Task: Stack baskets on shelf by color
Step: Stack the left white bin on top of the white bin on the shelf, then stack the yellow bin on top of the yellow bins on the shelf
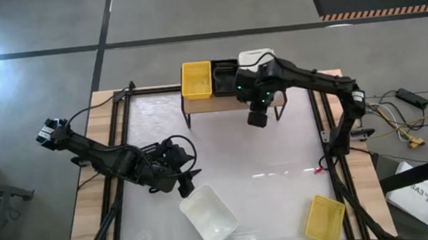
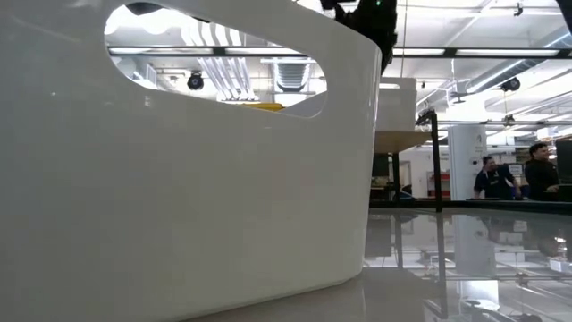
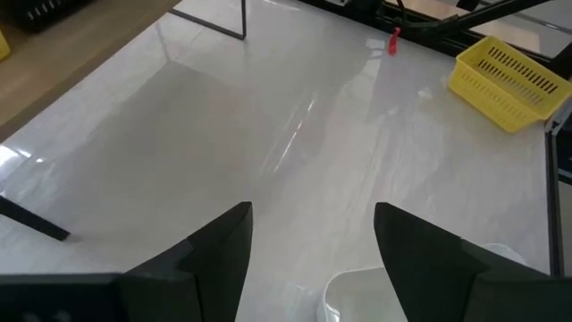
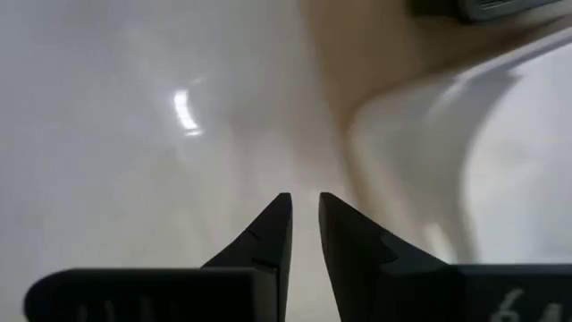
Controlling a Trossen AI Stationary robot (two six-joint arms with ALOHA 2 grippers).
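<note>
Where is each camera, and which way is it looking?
High view: overhead, looking down at the table, both arms, shelf.
Low view: tabletop height, facing the white basket.
Left wrist view: behind the left gripper, fingers apart, facing the yellow basket.
Right wrist view: behind the right gripper, over the shelf.
High and left wrist views share that yellow basket.

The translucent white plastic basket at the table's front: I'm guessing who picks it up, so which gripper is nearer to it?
Left. The left gripper sits right at that white basket's rim, while the right gripper hangs by the wooden-topped shelf across the table.
</note>
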